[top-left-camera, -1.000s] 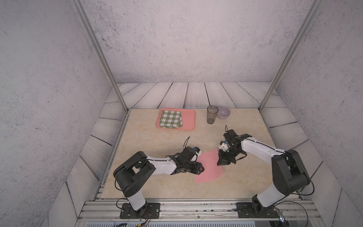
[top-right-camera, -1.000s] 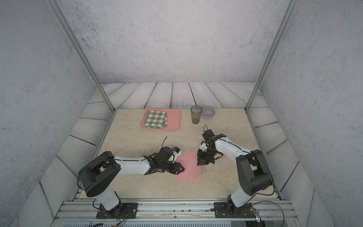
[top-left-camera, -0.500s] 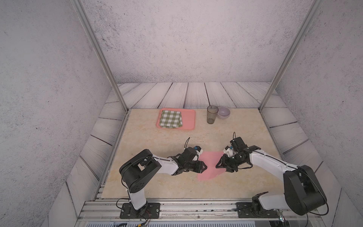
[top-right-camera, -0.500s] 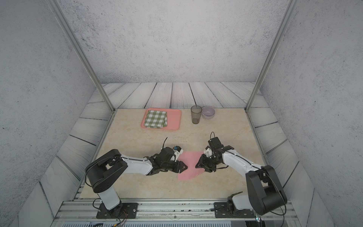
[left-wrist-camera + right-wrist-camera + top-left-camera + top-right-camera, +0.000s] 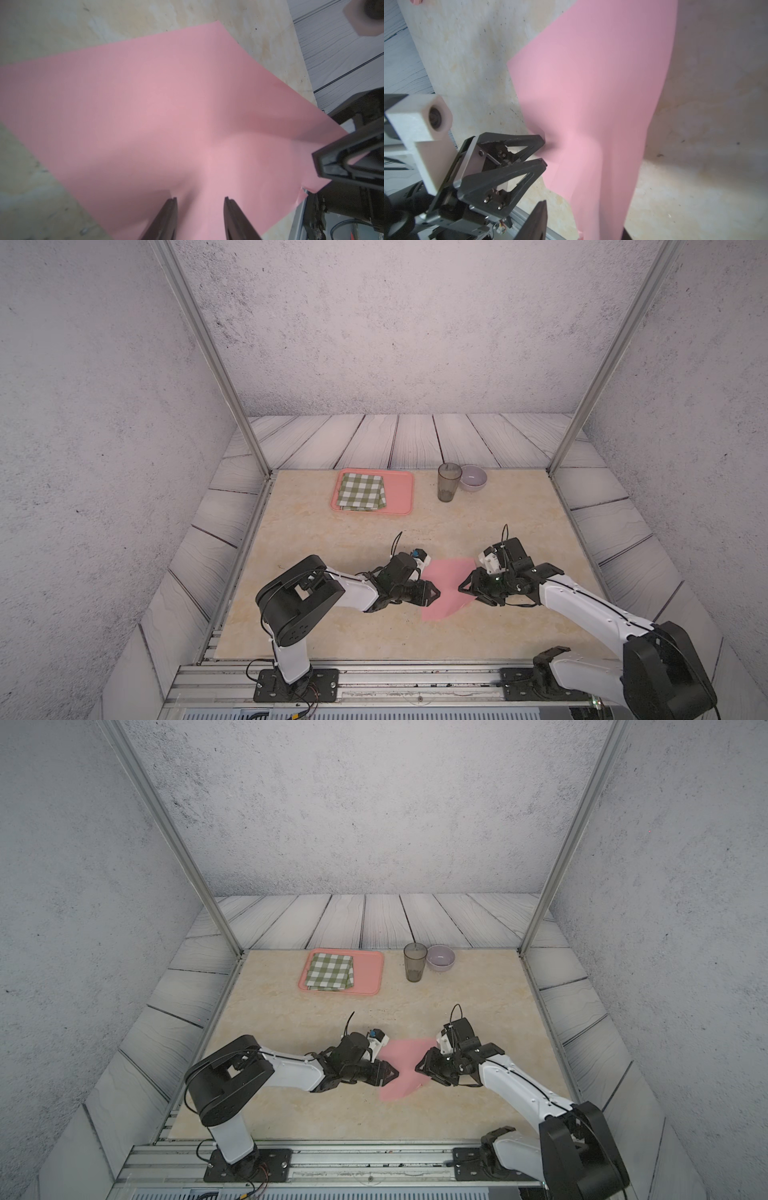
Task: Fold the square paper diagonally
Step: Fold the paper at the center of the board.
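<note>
The square paper [image 5: 446,585] is a plain pink sheet lying on the beige table between my two grippers, bulging upward in the middle. My left gripper [image 5: 432,596] sits low at its left edge and is open, its fingertips [image 5: 171,209] spread over the sheet [image 5: 166,104]. My right gripper [image 5: 465,589] is at the paper's right edge, also open. In the right wrist view the raised paper [image 5: 591,83] passes between my right gripper's [image 5: 583,228] wide-apart fingers. The left gripper [image 5: 544,151] touches the sheet's opposite edge there.
At the back of the table stand a salmon-pink tray [image 5: 401,493] holding a folded green-and-white checked cloth [image 5: 361,491], a dark translucent cup [image 5: 448,483] and a pale bowl [image 5: 473,477]. Metal frame posts rise at both back corners.
My right gripper has opened and turned, still at the paper's right edge. The paper now looks smaller and lower. The left gripper has barely moved.
</note>
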Robot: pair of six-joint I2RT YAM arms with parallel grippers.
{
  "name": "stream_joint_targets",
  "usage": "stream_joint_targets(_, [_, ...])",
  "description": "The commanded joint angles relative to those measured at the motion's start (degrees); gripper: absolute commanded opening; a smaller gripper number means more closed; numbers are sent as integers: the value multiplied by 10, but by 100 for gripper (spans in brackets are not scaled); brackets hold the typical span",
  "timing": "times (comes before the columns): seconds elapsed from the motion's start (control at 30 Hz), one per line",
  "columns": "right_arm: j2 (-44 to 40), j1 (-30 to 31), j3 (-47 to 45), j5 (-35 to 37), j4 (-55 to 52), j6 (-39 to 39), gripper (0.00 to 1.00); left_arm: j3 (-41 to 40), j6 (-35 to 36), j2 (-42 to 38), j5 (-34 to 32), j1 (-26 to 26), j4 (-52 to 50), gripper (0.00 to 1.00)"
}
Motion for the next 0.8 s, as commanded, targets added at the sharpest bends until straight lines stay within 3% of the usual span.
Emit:
stream_joint_targets(0.0, [-41,29,-4,65,24,9,44,-16,1,16,-1,-7,-28,43])
stream_joint_targets(0.37, [-77,98,-20,183,58,1,43,-16,4,14,-5,-16,-27,43])
stream_joint_targets(0.53, [-87,101,-22,222,62,-18,44,-20,7,6,-12,-20,-30,43])
stream_joint_targets(0.67, [-95,102,-5,299,4,11,45,-19,9,5,-15,-22,-36,43])
stream_joint_targets(0.77, [-112,101,-19,309,2,26,48,-19,9,6,-16,-23,-37,43])
